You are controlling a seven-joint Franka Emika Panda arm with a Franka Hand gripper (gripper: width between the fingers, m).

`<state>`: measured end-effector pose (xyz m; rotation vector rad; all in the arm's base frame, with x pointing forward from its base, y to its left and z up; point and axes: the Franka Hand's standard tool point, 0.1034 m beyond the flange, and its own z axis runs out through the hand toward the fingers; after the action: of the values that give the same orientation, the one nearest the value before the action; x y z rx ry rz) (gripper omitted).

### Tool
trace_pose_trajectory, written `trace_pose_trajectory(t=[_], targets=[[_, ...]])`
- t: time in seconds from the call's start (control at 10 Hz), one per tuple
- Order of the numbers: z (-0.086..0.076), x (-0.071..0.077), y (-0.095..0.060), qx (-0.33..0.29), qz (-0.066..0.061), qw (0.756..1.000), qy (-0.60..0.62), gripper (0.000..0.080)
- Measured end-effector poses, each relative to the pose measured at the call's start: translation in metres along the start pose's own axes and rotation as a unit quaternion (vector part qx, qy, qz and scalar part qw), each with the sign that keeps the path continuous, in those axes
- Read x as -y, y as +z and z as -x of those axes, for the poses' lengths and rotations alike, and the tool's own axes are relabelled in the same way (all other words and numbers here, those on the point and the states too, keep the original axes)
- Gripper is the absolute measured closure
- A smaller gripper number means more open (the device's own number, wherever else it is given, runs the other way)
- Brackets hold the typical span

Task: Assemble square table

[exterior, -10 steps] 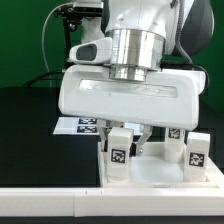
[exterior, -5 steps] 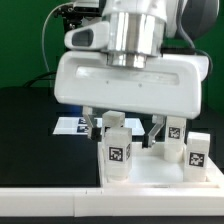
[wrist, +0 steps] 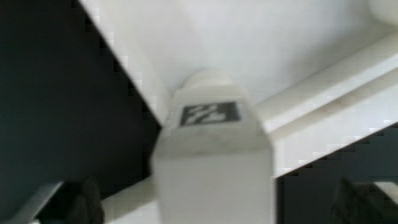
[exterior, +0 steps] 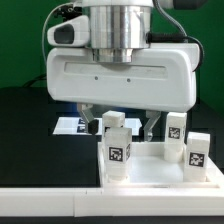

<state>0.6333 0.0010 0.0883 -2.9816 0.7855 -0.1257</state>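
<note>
Jaws spread wide, seemingly clear of the leg [exterior: 117,150].

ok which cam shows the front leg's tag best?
Exterior view: the front leg stands upright on the square table top, its tag facing the camera, sharp and unobstructed. The wrist view looks down the same leg between the open pincer's fingertips; its tag there is blurred and foreshortened.

I count four white legs: one [exterior: 116,153] nearest, one [exterior: 176,128] behind, two [exterior: 196,152] at the exterior view's right. One square top [exterior: 155,172]. One tag sheet [exterior: 72,125].
</note>
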Motion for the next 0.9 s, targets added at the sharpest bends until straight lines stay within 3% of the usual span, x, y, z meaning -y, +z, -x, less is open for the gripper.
trace_pose_trajectory(t=[0.3, 0.5, 0.6, 0.7, 0.9], targets=[[0.0034, -0.0003, 0.0049, -0.008, -0.001, 1.000, 0.016, 0.0151], [0.0035, -0.0005, 0.0053, -0.008, -0.001, 1.000, 0.017, 0.0410], [0.0037, -0.0006, 0.0056, -0.007, -0.002, 0.998, 0.065, 0.0410], [0.0037, -0.0013, 0.0060, -0.007, -0.002, 0.995, 0.104, 0.0512], [0.0040, -0.0011, 0.0069, -0.012, -0.002, 0.981, 0.195, 0.0512]])
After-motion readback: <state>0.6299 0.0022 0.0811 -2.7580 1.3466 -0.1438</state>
